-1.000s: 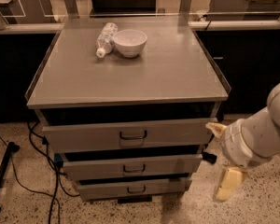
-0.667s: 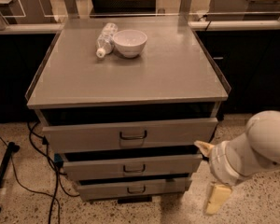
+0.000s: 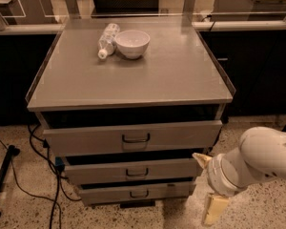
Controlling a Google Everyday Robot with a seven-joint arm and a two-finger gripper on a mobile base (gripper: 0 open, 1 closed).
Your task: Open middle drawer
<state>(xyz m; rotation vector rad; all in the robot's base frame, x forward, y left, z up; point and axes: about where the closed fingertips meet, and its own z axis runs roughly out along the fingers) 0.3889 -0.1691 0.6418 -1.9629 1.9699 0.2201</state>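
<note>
The middle drawer (image 3: 95, 171), second of three in the grey cabinet (image 3: 133, 80), carries a small loop handle (image 3: 137, 172) at its centre. The tool (image 3: 209, 184) hangs at the cabinet's right front corner, fingers spread. It likely needs to move left, level with the loop, pinch it squarely and pull straight out.
</note>
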